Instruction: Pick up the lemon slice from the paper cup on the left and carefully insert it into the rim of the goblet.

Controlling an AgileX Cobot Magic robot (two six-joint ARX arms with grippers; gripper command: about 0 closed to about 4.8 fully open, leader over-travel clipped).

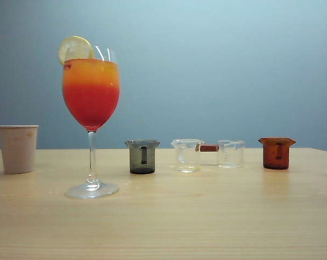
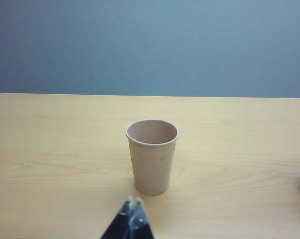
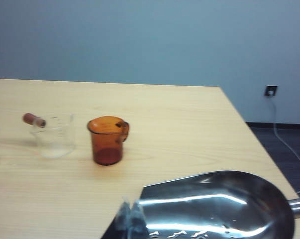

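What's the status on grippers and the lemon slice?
Left gripper shut, short of beige paper cup. Right gripper shut, empty. Yellow lemon slice sits on clear goblet rim. Nothing obstructing.

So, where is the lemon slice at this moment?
In the exterior view the lemon slice sits on the rim of the goblet, on the left of the table, with the paper cup further left.

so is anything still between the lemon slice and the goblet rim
Nothing visible. The lemon slice already sits on the goblet rim, at its left edge. The paper cup stands apart to the left. The left gripper is shut near that cup; the right gripper is shut by a metal scoop.
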